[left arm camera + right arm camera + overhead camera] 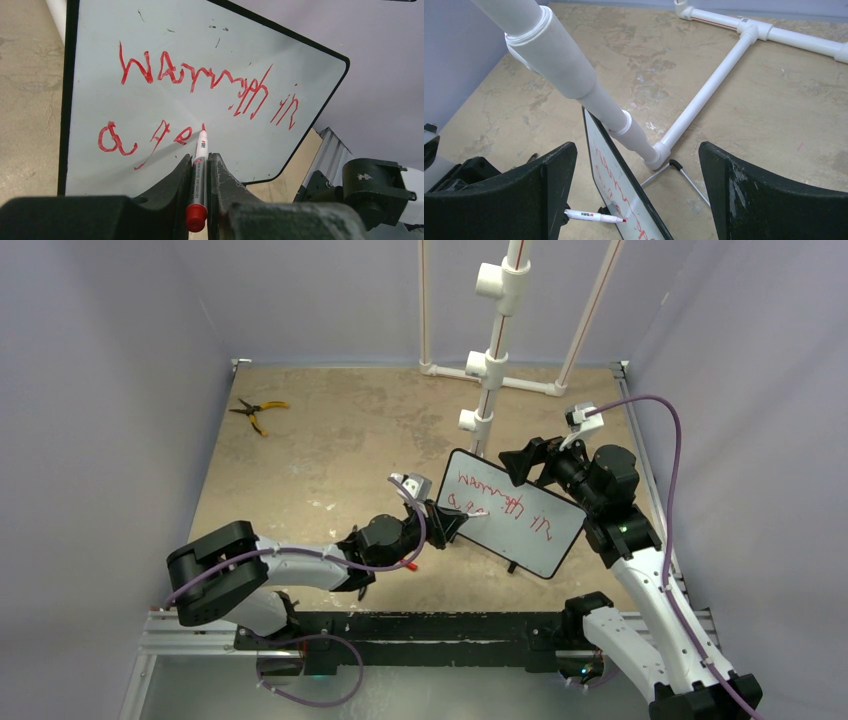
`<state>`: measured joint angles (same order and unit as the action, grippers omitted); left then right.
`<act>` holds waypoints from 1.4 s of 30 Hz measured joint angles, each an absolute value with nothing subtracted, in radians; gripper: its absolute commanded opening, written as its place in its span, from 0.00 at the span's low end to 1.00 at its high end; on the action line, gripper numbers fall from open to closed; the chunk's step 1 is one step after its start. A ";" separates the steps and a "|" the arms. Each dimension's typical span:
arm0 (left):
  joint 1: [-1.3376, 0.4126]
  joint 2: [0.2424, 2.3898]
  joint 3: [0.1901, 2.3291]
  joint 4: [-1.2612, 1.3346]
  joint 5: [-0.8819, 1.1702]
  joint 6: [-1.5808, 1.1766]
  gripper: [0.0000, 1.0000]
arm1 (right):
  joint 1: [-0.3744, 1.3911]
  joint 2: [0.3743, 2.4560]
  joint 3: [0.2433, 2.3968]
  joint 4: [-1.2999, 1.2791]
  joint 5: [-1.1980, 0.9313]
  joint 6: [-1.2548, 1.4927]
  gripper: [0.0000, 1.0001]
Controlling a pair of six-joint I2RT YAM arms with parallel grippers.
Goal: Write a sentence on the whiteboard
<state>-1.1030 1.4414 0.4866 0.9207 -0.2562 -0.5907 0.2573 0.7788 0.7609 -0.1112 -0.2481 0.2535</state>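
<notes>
The whiteboard (pixel 535 540) stands tilted on a wire stand at centre right, its black frame and white face also in the left wrist view (pixel 100 100). The sentence (pixel 498 502) is a red scrawl in two lines (pixel 200 77). My left gripper (pixel 445 524) is shut on a red marker (pixel 202 147), whose tip touches the board at the end of the second line. My right gripper (pixel 527 462) is open and empty, hovering over the board's far upper edge. In the right wrist view (pixel 636 147) the board (pixel 604 167) and marker (pixel 591 216) show between its spread fingers.
A white PVC pipe frame (pixel 490 370) rises just behind the board, close over its top edge (pixel 569 65). The board's wire stand leg (pixel 681 172) rests on the table behind it. Yellow-handled pliers (pixel 258 412) lie far left. Grey walls enclose the table.
</notes>
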 measured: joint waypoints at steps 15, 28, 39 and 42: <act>-1.109 1.457 0.478 0.937 -0.250 -0.593 0.00 | 0.257 0.779 0.761 -0.111 -0.248 0.253 0.94; -1.108 1.457 0.445 0.941 -0.257 -0.610 0.00 | 0.257 0.779 0.761 -0.111 -0.248 0.253 0.94; -1.109 1.457 0.458 0.939 -0.258 -0.608 0.00 | 0.257 0.779 0.761 -0.111 -0.248 0.253 0.94; -1.109 1.457 0.474 0.937 -0.258 -0.605 0.00 | 0.257 0.779 0.761 -0.111 -0.248 0.253 0.94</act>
<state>-1.1088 1.4570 0.4744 0.9375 -0.2577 -0.6052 0.2573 0.7788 0.7609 -0.1112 -0.2481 0.2535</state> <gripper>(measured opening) 0.108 0.940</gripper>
